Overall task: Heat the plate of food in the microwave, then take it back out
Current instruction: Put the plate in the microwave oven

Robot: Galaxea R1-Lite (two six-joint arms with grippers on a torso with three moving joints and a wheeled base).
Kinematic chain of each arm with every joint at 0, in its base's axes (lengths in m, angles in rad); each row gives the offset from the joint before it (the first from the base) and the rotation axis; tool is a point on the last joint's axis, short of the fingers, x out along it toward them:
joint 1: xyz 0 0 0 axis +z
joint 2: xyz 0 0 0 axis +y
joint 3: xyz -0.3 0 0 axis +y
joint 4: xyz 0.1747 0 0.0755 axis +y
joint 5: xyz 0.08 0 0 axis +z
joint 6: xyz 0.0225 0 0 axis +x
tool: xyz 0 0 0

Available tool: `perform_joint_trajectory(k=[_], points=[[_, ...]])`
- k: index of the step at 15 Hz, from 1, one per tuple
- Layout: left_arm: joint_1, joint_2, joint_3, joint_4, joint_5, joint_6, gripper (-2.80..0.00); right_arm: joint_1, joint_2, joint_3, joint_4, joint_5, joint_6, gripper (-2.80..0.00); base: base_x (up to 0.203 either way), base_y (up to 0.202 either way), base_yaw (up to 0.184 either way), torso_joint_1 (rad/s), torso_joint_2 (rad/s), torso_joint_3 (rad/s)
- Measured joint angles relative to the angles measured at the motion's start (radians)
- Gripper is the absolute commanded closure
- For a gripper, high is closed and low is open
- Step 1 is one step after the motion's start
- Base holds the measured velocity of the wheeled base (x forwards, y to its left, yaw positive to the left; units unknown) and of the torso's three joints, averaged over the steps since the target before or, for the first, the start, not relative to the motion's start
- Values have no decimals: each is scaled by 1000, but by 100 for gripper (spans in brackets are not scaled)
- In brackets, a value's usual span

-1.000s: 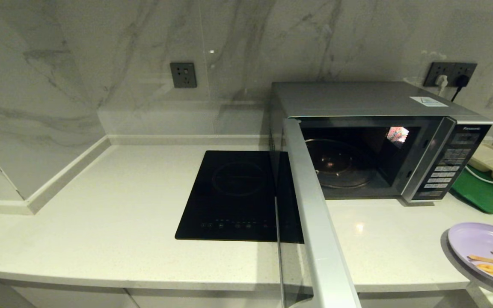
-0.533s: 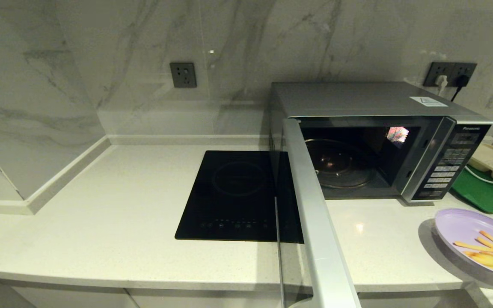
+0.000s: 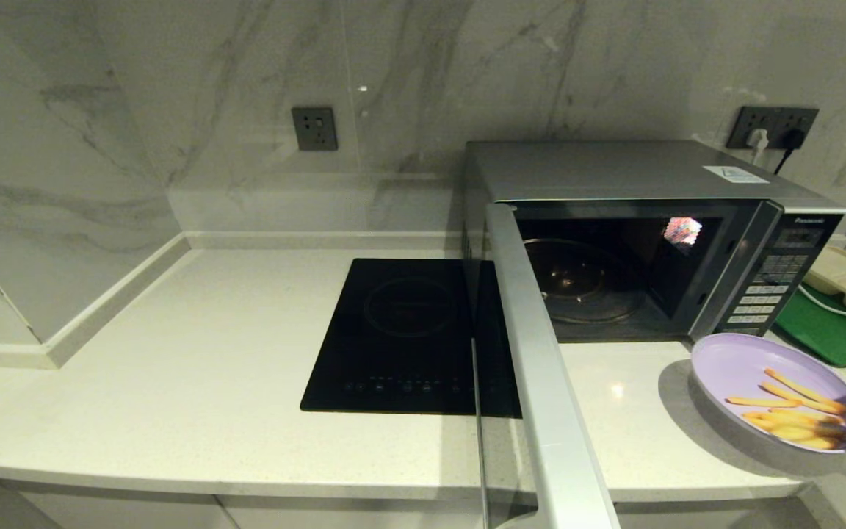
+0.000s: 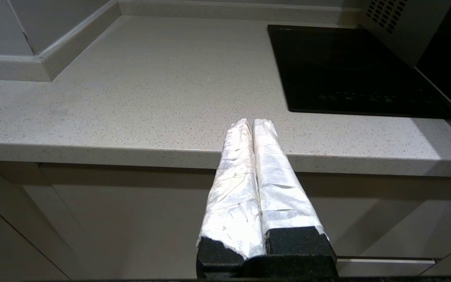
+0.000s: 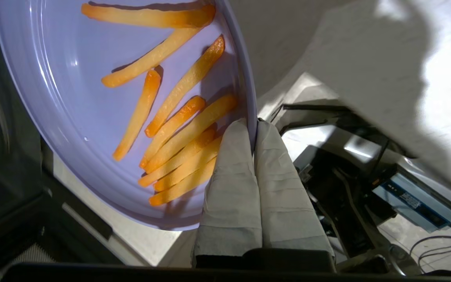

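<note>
Plate (image 3: 742,367) of fries pinched at its rim by the right end effector (image 5: 253,131), padded fingers (image 5: 233,156) pressed together on the edge, one inside and one outside. Carried clear of the table (image 3: 173,382), over its front right corner, casting a shadow on the surface beneath. Tilted slightly; fries gathered toward the gripped side. Just in front of the microwave (image 3: 614,173), near its button panel, not yet inside.

Door (image 3: 540,367) swung fully open toward the front edge, cavity dark and bare, glass turntable (image 3: 577,283) waiting. So: opening done, plate picked up, approach under way. Left, judging by the task: slide the plate onto the turntable, let go, shut the door, run the heating, reopen, lift the plate back out. Early, then, perhaps a quarter through.

Cooktop (image 3: 401,330) set into the table left of the door. Green tray (image 3: 830,334) at the right edge, behind the plate.

Left end effector (image 4: 253,129) parked short of the front edge, fingers pressed together, holding nothing.
</note>
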Motion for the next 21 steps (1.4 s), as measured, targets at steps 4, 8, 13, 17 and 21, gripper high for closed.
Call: perform_joint_trajectory(k=[4,8,13,17,21], points=[[0,0,0,-1,0,0,0,126,-20,4,-1,-3,47,0,0,0,0,0,0,0],[0,0,0,0,0,0,0,264,-16,-21,-1,-28,109,0,0,0,0,0,0,0],[0,0,0,0,0,0,0,434,36,-136,-1,-99,220,0,0,0,0,0,0,0],[0,0,0,-1,0,0,0,489,108,-206,-1,-124,268,0,0,0,0,0,0,0],[0,0,0,0,0,0,0,516,172,-280,-2,-127,322,0,0,0,0,0,0,0]])
